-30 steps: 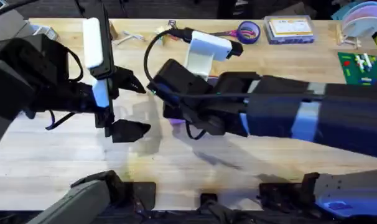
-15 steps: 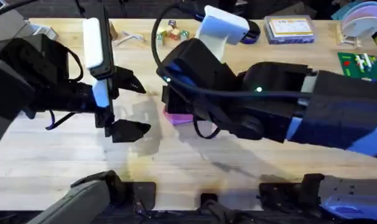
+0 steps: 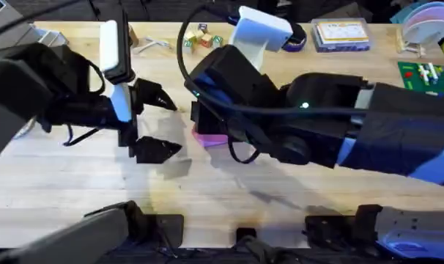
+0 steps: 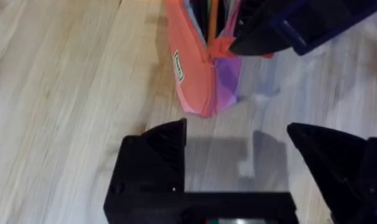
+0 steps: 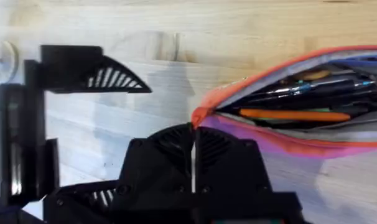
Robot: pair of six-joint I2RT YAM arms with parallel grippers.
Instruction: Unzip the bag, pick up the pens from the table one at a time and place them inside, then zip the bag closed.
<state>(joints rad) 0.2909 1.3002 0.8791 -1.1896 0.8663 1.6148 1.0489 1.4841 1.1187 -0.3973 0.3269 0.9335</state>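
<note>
The left claw (image 3: 150, 121) has slid a little to the right and hangs open just beside the soft, floppy pink bag (image 5: 288, 134) on the table (image 3: 75, 191), while the right claw (image 5: 193, 138) pinches shut on the bag's zipper end, with the pens (image 5: 294, 114) inside.

Overhead: right arm covers most of the bag (image 3: 209, 137), just a pink sliver shows. Right wrist: bag runs off frame edge, far end cut; pens (image 5: 294, 114) inside partly under the zip lip. Left wrist: bag's far part cut off too.
</note>
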